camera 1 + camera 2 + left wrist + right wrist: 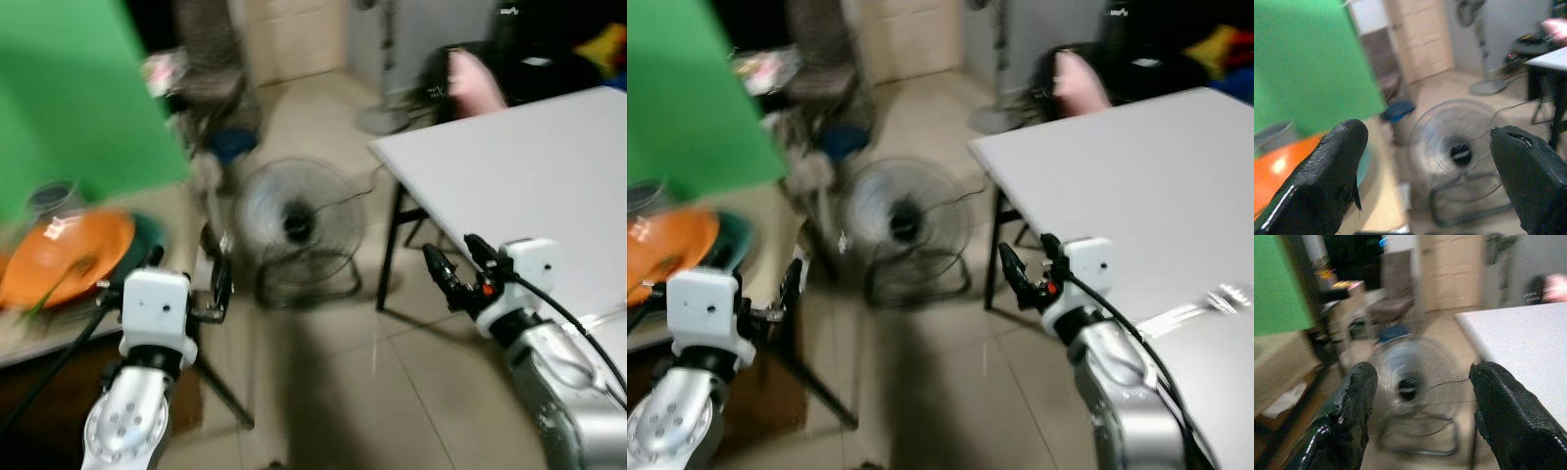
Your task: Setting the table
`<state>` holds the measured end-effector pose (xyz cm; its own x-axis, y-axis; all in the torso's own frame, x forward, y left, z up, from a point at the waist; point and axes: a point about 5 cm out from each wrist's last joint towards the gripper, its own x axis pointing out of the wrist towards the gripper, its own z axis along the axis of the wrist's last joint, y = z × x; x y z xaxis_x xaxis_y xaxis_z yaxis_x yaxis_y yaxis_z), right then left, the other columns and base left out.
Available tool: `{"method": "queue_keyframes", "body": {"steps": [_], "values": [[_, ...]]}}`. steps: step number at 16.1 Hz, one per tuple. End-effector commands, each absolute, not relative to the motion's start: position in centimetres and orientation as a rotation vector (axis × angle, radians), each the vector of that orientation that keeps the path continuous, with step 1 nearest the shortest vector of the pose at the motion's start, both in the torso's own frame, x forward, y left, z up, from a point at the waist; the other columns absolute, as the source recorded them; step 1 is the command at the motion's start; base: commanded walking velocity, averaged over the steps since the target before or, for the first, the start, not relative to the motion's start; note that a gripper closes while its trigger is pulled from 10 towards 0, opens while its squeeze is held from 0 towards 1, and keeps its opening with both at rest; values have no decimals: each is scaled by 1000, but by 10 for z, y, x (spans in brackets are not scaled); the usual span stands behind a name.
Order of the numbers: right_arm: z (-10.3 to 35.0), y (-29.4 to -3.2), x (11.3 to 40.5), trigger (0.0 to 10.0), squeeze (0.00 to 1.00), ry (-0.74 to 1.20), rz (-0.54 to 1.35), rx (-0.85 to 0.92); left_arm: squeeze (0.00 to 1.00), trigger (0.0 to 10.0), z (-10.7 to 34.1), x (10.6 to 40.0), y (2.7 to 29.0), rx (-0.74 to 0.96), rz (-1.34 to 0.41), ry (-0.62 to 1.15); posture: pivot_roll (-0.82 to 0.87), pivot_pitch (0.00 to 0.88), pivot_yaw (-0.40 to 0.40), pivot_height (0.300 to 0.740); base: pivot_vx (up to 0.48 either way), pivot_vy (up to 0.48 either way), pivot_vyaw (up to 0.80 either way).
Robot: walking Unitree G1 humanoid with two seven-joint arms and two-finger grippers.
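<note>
Left eye view: you see a blurred room. The left hand [186, 284] hangs over the tiled floor [323, 392], with a round wire-cage fan [299, 220] ahead. An orange bowl [69, 257], smooth and round, lies on a teal plate on the low counter [167, 211] at your left, before a flat green screen [69, 88].
Right eye view: your right hand [1029, 262] sits just off the corner of the matte white counter [1127, 186], its thin black fingers apart. A metal fork [1205, 302] lies on that counter near the silver right arm.
Left wrist view: you look between two rough, rubbery black fingers [1327, 176] set wide apart, nothing between them. The fan stands on the floor beyond, the orange bowl at the edge.
Right wrist view: your two textured black fingers [1508, 416] are spread with nothing held. The fan is blurred between them, and the white counter runs beside one finger.
</note>
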<state>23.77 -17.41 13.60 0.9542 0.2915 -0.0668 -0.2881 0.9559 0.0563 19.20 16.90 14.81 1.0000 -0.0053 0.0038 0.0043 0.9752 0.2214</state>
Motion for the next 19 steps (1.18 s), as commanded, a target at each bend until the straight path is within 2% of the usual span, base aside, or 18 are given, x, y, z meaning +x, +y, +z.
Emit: {"method": "queue_keyframes", "body": {"steps": [1,3,5,8,19], "values": [[139,-172,240,10000,0,68,297,70,0,10000,147,191,171,234,11,0,-79,0,92,740,0,0,800],[137,-170,241,10000,0,74,292,102,0,10000,149,190,171,245,10,-5,-75,0,84,740,0,0,688],[136,-168,240,10000,0,89,284,175,0,10000,152,189,172,258,11,-11,-63,0,78,740,0,120,0],[136,-164,241,10000,0,103,298,194,0,10000,157,190,174,283,4,-21,-54,0,77,740,0,0,0],[135,-156,242,10000,0,139,309,206,0,10000,163,194,184,289,13,-22,-51,0,79,740,0,349,0]]}}
